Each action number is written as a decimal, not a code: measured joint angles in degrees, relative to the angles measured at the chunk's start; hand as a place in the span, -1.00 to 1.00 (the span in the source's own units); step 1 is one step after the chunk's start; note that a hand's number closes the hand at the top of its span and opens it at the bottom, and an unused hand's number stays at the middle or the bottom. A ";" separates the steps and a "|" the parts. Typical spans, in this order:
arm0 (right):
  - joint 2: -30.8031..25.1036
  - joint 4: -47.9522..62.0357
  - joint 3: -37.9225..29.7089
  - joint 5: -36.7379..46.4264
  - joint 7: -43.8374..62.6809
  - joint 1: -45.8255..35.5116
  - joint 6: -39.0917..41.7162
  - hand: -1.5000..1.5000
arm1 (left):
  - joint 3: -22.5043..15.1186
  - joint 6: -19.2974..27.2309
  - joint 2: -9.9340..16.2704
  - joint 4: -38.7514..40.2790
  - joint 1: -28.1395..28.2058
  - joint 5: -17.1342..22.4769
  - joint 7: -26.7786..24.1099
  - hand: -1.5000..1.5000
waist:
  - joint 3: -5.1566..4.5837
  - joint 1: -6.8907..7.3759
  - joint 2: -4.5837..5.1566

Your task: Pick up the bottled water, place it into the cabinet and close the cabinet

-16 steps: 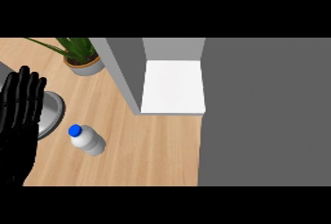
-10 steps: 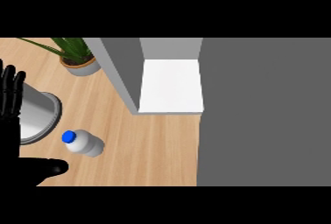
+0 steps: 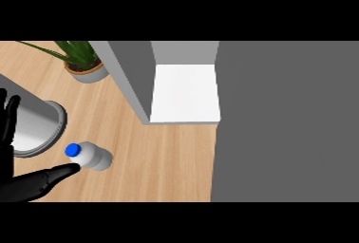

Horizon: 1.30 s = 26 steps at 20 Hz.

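Observation:
The bottled water (image 3: pixel 92 156), clear with a blue cap, stands on the wooden counter (image 3: pixel 161 161) near its front left. My left hand (image 3: pixel 28 186) comes in at the lower left, open. Its straight fingers (image 3: pixel 8 121) point up along the left edge, and its thumb stretches right to touch the bottle just below the cap. The cabinet (image 3: pixel 186 92) stands open at the back, showing a white shelf, with a grey panel (image 3: pixel 129 78) on its left side. My right hand is out of view.
A round metal pot (image 3: pixel 32 128) stands just left of the bottle, partly behind my fingers. A potted plant (image 3: pixel 84 66) sits at the back left. A broad grey surface (image 3: pixel 284 121) fills the right side.
My left hand has sunk toward the lower left, and its thumb has swung in to reach the bottle. The bottle's cap end has turned slightly to the left.

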 measured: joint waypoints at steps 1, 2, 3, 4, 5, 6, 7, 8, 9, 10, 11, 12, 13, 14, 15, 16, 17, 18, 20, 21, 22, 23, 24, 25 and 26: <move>-0.15 -0.66 0.09 -0.25 0.36 0.68 0.28 -1.00 | -0.49 0.58 0.00 -1.14 0.09 -0.85 1.71 -1.00 | 0.00 0.02 0.02; 0.04 -1.08 1.33 0.51 0.78 1.24 0.10 -1.00 | -1.00 0.83 -0.20 -3.18 1.24 -1.28 3.16 -1.00 | 0.00 0.10 0.03; 0.29 -1.44 2.42 1.00 0.65 2.18 0.03 -1.00 | -1.39 0.87 -0.37 -3.87 2.50 -1.96 3.57 -1.00 | 0.00 0.12 0.04; 0.07 -1.56 2.19 1.00 0.27 2.84 0.44 -1.00 | -0.93 1.11 0.22 -3.97 2.06 -2.41 4.99 -1.00 | 0.00 0.09 0.07; -0.11 -1.88 2.57 1.04 -0.48 4.38 0.92 -1.00 | -0.95 1.01 0.66 -4.92 2.65 -2.98 6.19 -1.00 | 0.00 0.03 0.06; -0.29 -2.08 2.54 1.02 -1.40 5.95 1.38 -1.00 | -1.19 0.89 0.67 -5.23 3.64 -3.60 6.49 -1.00 | 0.01 -0.03 0.05; -0.16 -2.26 3.36 1.22 -1.81 6.96 1.45 -1.00 | -1.01 0.65 0.68 -5.14 4.57 -3.58 6.51 -1.00 | 0.01 -0.03 0.06; -0.18 -2.58 3.85 1.39 -1.74 7.52 1.40 -1.00 | -0.66 0.18 0.68 -5.20 5.98 -3.19 6.28 -1.00 | -0.01 0.02 0.07; -0.05 -2.68 4.58 1.84 -2.27 8.35 1.37 -1.00 | -1.31 0.38 0.17 -5.61 7.09 -4.09 6.43 -1.00 | -0.01 0.02 0.07; -0.15 -2.91 5.03 2.05 -2.68 9.18 1.48 -1.00 | -1.55 0.60 -0.15 -5.17 7.47 -4.72 6.38 -1.00 | -0.01 -0.02 0.08; -0.15 -3.12 5.59 2.36 -3.53 10.38 1.55 -1.00 | -1.06 0.29 -0.24 -4.50 8.36 -4.25 5.61 -1.00 | -0.02 -0.06 0.07; -0.48 -3.35 5.87 2.49 -4.22 11.53 1.83 -1.00 | -0.93 0.27 -0.47 -3.06 8.28 -4.15 4.84 -1.00 | -0.03 -0.18 0.07; -0.74 -3.54 6.12 2.57 -4.49 12.23 1.96 -1.00 | -0.85 0.54 -0.87 -1.64 8.43 -4.16 3.89 -1.00 | -0.03 -0.23 0.08; -0.83 -3.64 6.54 2.70 -5.32 13.32 2.05 -1.00 | -0.58 0.40 -1.21 -0.70 9.30 -3.74 2.74 -1.00 | -0.04 -0.25 0.08; -0.65 -3.57 7.20 3.05 -5.39 13.35 1.72 -1.00 | -0.51 0.11 -1.31 -0.02 9.86 -3.64 2.04 -1.00 | -0.04 -0.18 0.09; -0.81 -3.54 7.52 3.22 -6.16 14.13 1.85 -1.00 | 0.06 -0.18 -1.28 1.00 10.25 -3.11 1.38 -1.00 | -0.04 -0.18 0.09; -0.77 -3.56 8.30 3.46 -6.56 14.63 1.68 -1.00 | 0.62 -0.43 -1.51 2.76 10.63 -2.47 0.15 -1.00 | -0.05 -0.20 0.10; -1.19 -3.78 8.89 3.60 -7.18 15.73 1.85 -1.00 | 1.23 -0.63 -1.42 4.46 10.57 -2.13 -0.78 -1.00 | -0.07 -0.35 0.08; -1.62 -3.87 9.26 3.75 -8.44 17.04 1.88 -1.00 | 2.22 -1.91 -1.21 7.96 11.63 -0.19 -3.41 -1.00 | -0.08 -0.38 0.07; -1.86 -3.93 9.82 3.84 -9.03 17.83 1.90 -1.00 | 2.49 -2.24 -1.22 9.94 11.33 0.24 -4.03 -1.00 | -0.08 -0.50 0.08; -2.18 -4.02 9.80 3.86 -9.34 18.22 1.94 -1.00 | 2.98 -2.66 -1.14 12.43 10.82 0.77 -5.21 -1.00 | -0.09 -0.56 0.11; -2.57 -4.09 10.05 3.90 -10.11 19.33 2.07 -1.00 | 3.68 -3.63 -1.01 13.41 11.53 2.11 -5.97 -1.00 | -0.10 -0.56 0.07; -2.71 -4.15 10.43 3.97 -10.30 19.61 1.90 -1.00 | 4.21 -4.34 -1.00 16.00 11.28 2.91 -7.47 -1.00 | -0.11 -0.61 0.10; -2.83 -4.18 10.94 4.06 -10.61 20.22 1.68 -1.00 | 4.78 -5.00 -0.96 17.59 11.38 3.84 -8.27 -1.00 | -0.11 -0.58 0.10; -2.96 -4.13 11.30 4.17 -10.98 20.48 1.55 -1.00 | 5.35 -5.49 -1.13 20.00 11.12 4.66 -9.52 -1.00 | -0.12 -0.60 0.11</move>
